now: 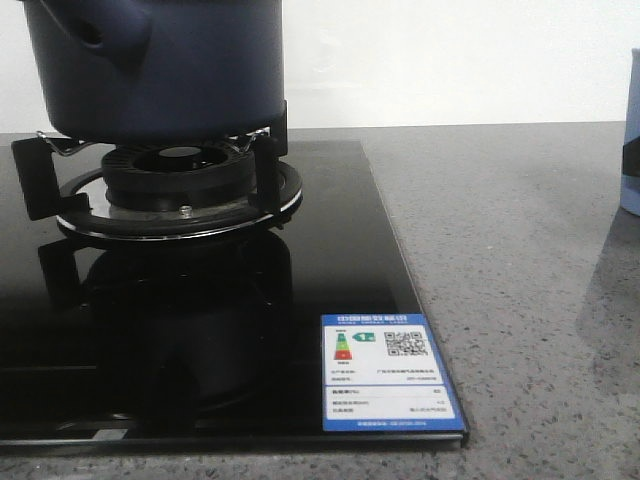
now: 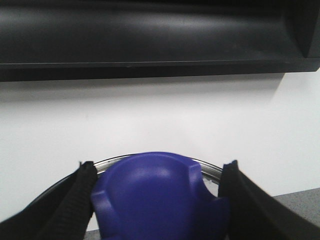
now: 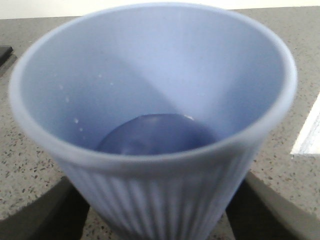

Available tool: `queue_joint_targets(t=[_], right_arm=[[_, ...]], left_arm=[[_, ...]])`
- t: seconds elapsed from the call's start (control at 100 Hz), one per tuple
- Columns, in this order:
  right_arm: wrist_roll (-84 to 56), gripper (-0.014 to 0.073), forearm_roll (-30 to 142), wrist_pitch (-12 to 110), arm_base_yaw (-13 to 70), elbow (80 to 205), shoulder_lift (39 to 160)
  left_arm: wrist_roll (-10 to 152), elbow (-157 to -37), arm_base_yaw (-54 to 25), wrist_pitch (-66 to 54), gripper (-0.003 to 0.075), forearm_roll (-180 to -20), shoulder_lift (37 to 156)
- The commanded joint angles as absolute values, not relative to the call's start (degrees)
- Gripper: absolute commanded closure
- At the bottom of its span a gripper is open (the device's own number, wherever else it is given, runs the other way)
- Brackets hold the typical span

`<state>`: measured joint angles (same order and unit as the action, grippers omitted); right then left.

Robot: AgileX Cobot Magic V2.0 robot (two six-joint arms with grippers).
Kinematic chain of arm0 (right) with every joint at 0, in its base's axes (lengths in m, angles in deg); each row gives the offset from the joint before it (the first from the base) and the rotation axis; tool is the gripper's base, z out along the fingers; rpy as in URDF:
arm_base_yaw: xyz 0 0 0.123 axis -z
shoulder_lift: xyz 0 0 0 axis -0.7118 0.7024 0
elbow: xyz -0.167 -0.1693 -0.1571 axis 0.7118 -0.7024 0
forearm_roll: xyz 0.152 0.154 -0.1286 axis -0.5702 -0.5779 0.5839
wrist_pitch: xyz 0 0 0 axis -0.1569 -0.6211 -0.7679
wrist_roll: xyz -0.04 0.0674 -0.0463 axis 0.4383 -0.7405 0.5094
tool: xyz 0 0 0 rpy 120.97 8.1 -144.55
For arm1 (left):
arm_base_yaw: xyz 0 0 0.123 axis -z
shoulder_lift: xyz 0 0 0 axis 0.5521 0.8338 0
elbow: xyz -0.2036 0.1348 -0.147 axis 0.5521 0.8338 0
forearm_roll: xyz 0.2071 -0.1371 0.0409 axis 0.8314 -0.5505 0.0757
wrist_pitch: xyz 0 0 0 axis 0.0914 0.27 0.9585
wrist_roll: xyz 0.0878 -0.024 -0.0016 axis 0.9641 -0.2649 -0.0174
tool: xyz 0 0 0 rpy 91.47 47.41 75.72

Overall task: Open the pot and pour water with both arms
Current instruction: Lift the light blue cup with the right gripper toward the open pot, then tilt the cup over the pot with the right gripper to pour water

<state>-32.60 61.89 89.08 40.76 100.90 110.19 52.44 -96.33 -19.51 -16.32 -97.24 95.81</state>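
Leftmost, item one: pot, dark navy, matte, round. It sits on the black pan supports of a gas burner, upper left of the front view; a stubby hollow side handle points toward the camera. Its top is cut off by the frame edge, so the rim does not show in that view.

Item two: hob, black glass, glossy, mirroring the pot and burner. An energy label, blue and white with a QR code, lies flat on its near right corner.

Item three: left gripper, seen only in the left wrist view. Its two black fingers are spread to either side of a rounded blue knob; the left one lies against the knob, while contact on the other side cannot be told. A metal-edged rim shows just behind the knob. White wall and a dark overhead unit fill the background.

Item four: countertop, grey speckled stone, right of the hob.

Item five: cup, pale blue, ribbed outside, upright on the countertop well apart from the pot; in the front view only a sliver shows at the far right edge. A darker round base shows inside; whether it holds water cannot be told.

Item six: right gripper, dark fingers flanking the cup at its lower wall, one on each side. Whether they press the cup cannot be told.
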Motion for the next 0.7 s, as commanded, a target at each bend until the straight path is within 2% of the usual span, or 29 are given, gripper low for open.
queue_joint_targets(t=[0.0, 0.21, 0.69], right_arm=[[-32.39, 0.0278, 63.71, 93.72, 40.65, 102.52, 109.28], [-32.39, 0.0278, 68.22, 87.39, 39.51, 105.97, 105.33], [-31.68, 0.0278, 77.2, 61.61, 28.36, 131.08, 105.45]], left_arm=[[52.35, -98.85, -19.62, -22.67, 0.0306, -97.27, 94.61], [52.35, -98.85, -19.62, -22.67, 0.0306, -97.27, 94.61], [52.35, -98.85, -19.62, -22.17, 0.0306, -97.27, 94.61]])
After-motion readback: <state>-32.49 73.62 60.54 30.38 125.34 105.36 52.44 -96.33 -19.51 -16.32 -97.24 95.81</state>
